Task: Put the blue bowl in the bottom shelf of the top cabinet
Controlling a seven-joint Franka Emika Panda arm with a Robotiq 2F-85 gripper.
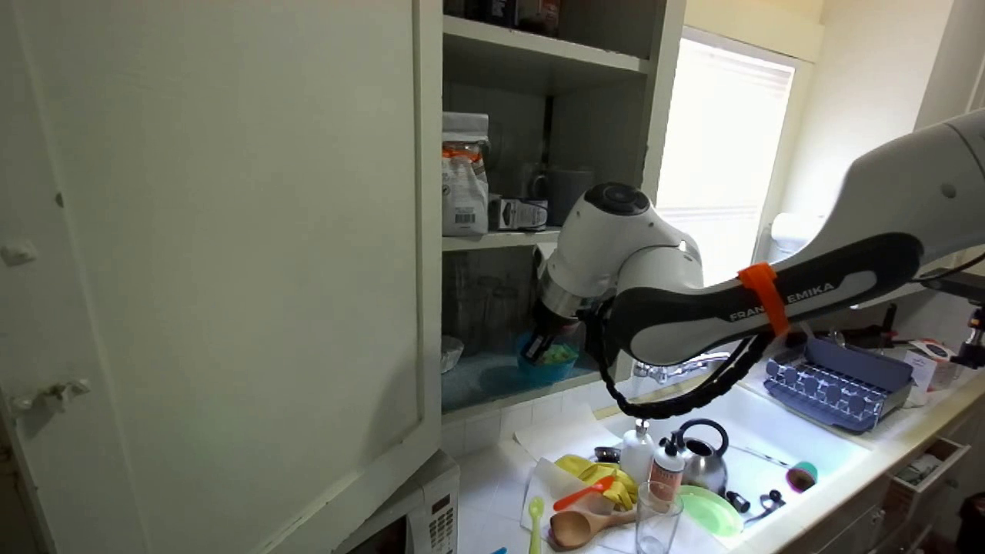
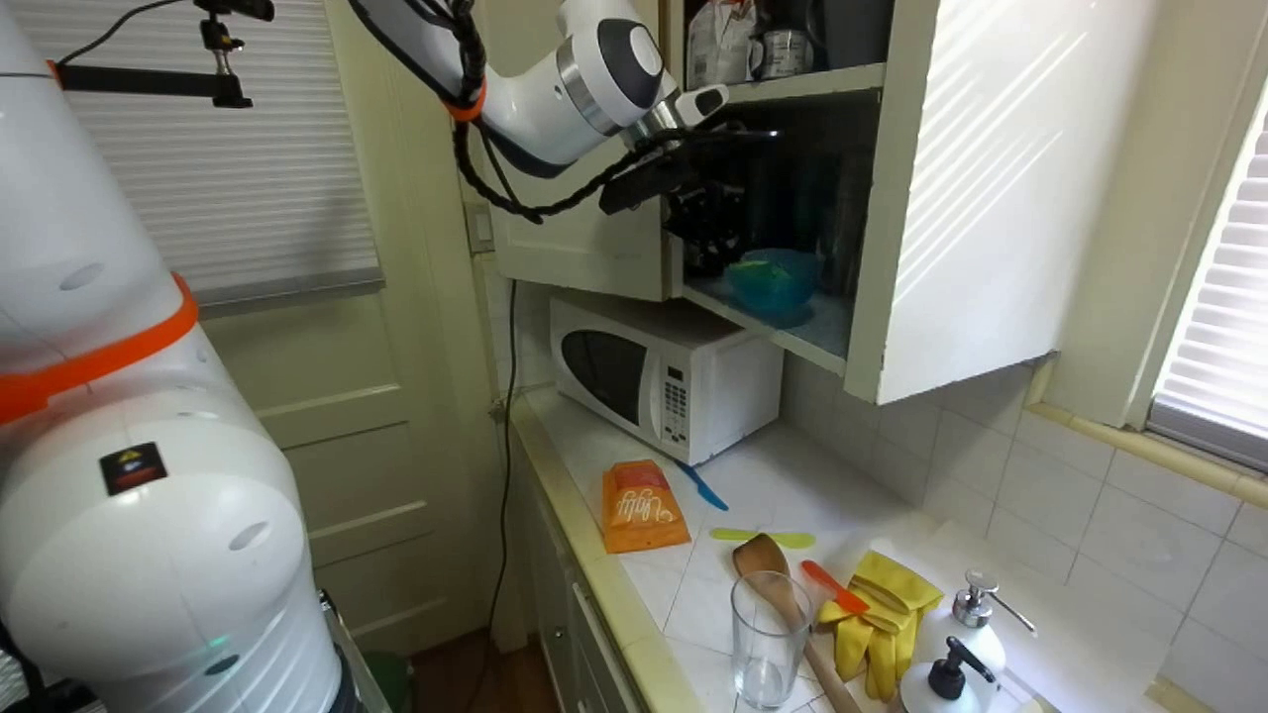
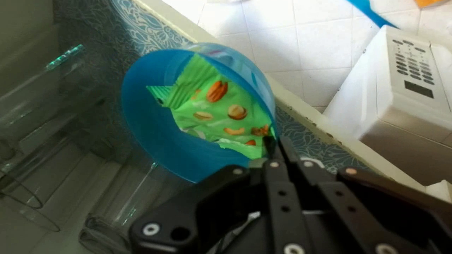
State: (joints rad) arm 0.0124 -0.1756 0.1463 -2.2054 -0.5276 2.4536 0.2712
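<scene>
The blue bowl (image 1: 548, 372) holds a green snack packet (image 3: 219, 109) with nuts printed on it. The bowl also shows in an exterior view (image 2: 778, 285) and, tilted, in the wrist view (image 3: 159, 128). My gripper (image 3: 277, 143) is shut on the bowl's rim, one finger inside and one outside. The bowl is inside the white top cabinet (image 2: 1001, 198), at the bottom shelf (image 1: 477, 391) near its front edge. The shelf has a blue-grey patterned liner in the wrist view (image 3: 300, 123). I cannot tell whether the bowl touches the shelf. Its underside is hidden.
Clear glasses (image 3: 116, 194) stand deeper on the same shelf, with a small glass bowl (image 1: 451, 353) near the door side. The higher shelf (image 1: 492, 241) with a bag and mugs is above. The open cabinet door (image 1: 231, 231) and microwave (image 2: 664, 366) are nearby.
</scene>
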